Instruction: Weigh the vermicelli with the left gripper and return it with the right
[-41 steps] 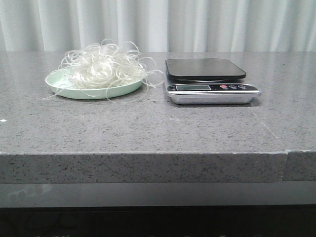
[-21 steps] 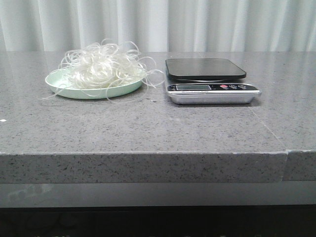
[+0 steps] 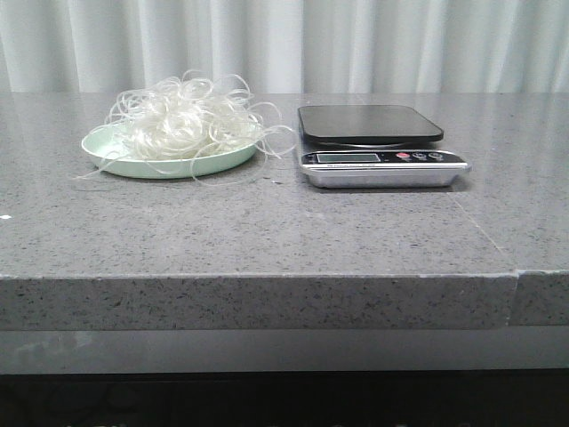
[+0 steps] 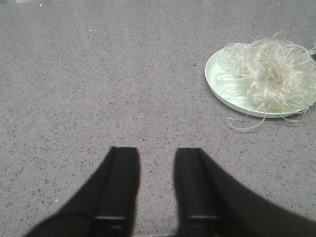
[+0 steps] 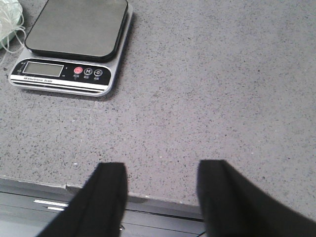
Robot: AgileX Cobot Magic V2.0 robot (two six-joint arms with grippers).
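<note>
Vermicelli [image 3: 182, 120] sits heaped on your mint-green plate [image 3: 111, 161], left on the desk [image 3: 267, 222], with the scale [image 3: 378, 147] just beside it. Your left pincer [image 4: 155, 168] hangs narrowly parted and empty; your right pincer [image 5: 160, 185] gapes wider, empty too.
</note>
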